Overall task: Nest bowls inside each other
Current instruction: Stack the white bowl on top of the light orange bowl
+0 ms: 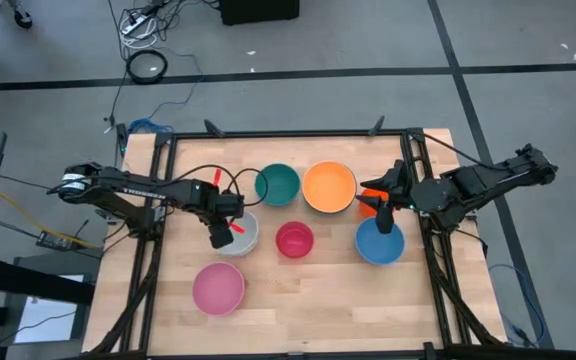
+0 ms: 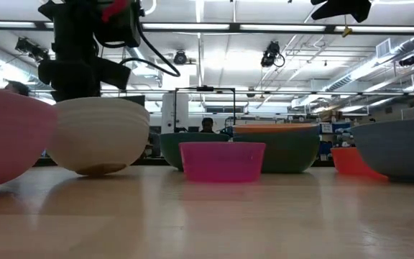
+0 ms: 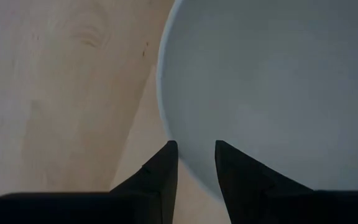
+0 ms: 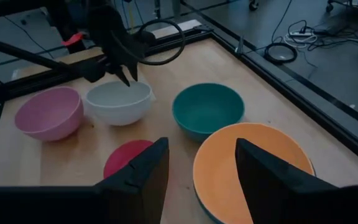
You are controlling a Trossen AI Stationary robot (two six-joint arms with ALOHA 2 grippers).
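White bowl (image 1: 240, 236) sits directly under the left claw (image 1: 220, 238), whose parted fingers straddle its rim without gripping. Right claw (image 1: 384, 222) hovers released above the blue bowl (image 1: 379, 244) near the surface's right edge.

A light wooden desk (image 1: 308, 285) with a black metal frame (image 1: 288, 133) round its edges stands on grey floor. Beyond the desk's far edge lie a coiled black cable (image 1: 147, 66) and a white power strip (image 1: 138, 22).

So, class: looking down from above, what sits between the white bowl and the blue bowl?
The small red bowl sits between the white bowl and the blue bowl, as the high view shows.
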